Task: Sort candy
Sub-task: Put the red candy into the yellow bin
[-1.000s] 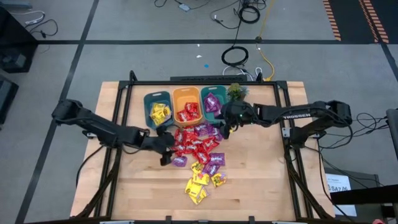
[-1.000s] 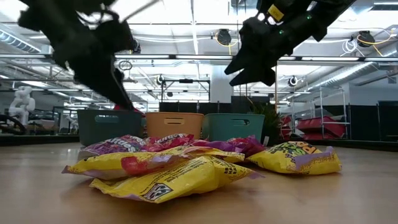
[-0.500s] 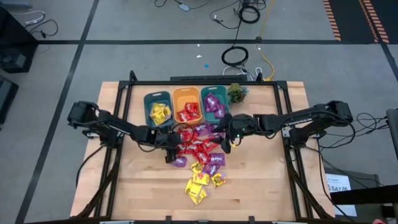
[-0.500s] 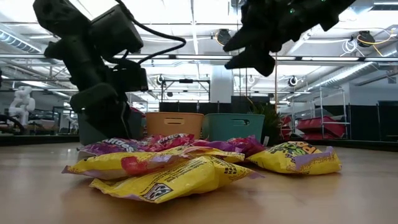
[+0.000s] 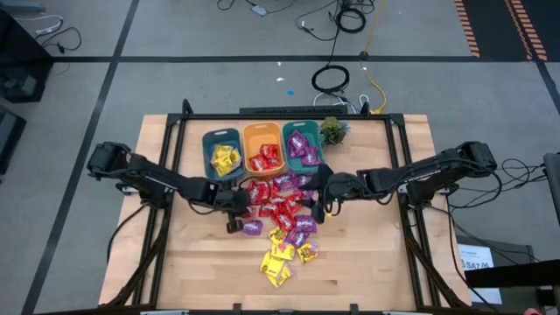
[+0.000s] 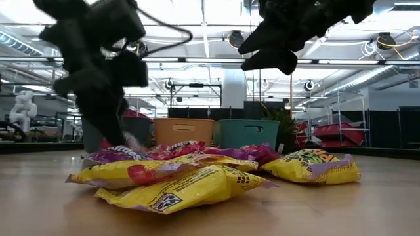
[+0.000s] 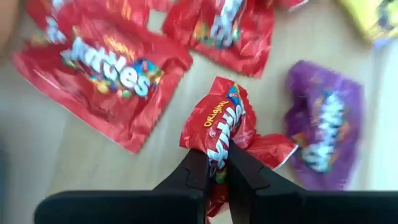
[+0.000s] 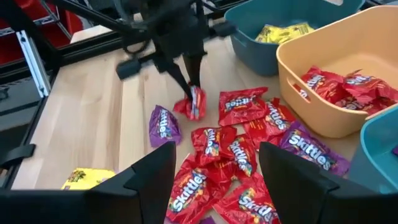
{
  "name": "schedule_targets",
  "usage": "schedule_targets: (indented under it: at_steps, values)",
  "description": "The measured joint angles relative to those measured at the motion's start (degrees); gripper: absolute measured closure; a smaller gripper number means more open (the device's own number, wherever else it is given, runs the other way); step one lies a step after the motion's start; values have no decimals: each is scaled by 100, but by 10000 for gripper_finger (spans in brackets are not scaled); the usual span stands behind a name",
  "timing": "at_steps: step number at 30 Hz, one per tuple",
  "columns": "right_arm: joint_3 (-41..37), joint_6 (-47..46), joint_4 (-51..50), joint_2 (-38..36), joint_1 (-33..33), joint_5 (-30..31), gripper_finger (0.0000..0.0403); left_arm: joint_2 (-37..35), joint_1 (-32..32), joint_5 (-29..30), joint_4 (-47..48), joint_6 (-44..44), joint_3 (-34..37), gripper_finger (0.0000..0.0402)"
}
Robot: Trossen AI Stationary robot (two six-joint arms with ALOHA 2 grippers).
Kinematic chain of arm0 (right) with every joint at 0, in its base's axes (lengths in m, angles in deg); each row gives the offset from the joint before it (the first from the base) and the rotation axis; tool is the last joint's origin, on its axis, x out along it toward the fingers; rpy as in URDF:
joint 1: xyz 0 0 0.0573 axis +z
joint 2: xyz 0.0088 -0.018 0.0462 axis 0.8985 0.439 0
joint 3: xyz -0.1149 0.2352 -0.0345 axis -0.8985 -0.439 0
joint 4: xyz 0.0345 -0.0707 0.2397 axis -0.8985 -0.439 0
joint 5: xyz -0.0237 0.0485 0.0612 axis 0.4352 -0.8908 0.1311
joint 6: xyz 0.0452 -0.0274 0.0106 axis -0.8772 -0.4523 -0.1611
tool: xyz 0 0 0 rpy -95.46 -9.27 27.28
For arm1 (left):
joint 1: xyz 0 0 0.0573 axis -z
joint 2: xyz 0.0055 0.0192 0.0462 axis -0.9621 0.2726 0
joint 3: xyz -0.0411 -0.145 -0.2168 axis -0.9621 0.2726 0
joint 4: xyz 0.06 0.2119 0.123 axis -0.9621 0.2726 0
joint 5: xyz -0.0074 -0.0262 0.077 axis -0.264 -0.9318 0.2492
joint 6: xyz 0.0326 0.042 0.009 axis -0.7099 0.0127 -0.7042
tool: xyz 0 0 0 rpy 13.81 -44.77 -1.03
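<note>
Red, purple and yellow candy packets lie in a pile [image 5: 280, 210] in front of three bins. My left gripper [image 7: 217, 168] is at the pile's left edge, shut on a crumpled red packet [image 7: 217, 124]; the right wrist view shows it there too [image 8: 193, 93]. A purple packet [image 7: 323, 134] lies beside that red packet. My right gripper [image 8: 214, 180] hangs open above the pile's right side [image 5: 319, 199] and touches nothing. My left gripper pinches the red packet's bunched-up middle [image 7: 219, 152] between its two fingers. The fingers slant steeply down from the table's left side. The packet stands crumpled upward between them, its lower part [image 8: 191, 113] on the table.
Along the far edge stand a teal bin [image 5: 208, 140] holding yellow packets, an orange bin [image 5: 248, 131] holding red ones and a teal bin [image 5: 313, 149] holding purple ones. A small green plant [image 5: 332, 131] stands to their right. Yellow packets [image 5: 280, 258] lie nearer the front.
My left gripper has gone down onto the pile's left edge and shut on the red packet, which is now bunched up. My right gripper has swung from in front of the bins toward the near edge, over the pile, staying open.
</note>
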Motion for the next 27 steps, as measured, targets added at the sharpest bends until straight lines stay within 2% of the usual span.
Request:
schedule_targets:
  at_steps: [7, 11, 14, 20, 23, 27]
  values:
    - [0, -165, -223, 0, 124, 5, 181, -433, -159, 319, 636, 134, -811, 371]
    - [0, -190, -224, 21, 192, 75, 181, -517, -719, 503, 575, 46, -1272, 371]
    - [0, -365, -258, 22, 282, 340, 181, -507, -1400, 507, 590, -165, -1471, 372]
    - [0, -444, -441, 22, 520, 424, 181, -237, -3012, -128, 239, -7, -1587, 374]
    - [0, -444, -478, 24, 601, 422, 181, -48, -3498, -504, -53, -8, -1598, 371]
    - [0, -463, -564, 24, 650, 439, 181, 195, -3836, -885, -98, -5, -1598, 324]
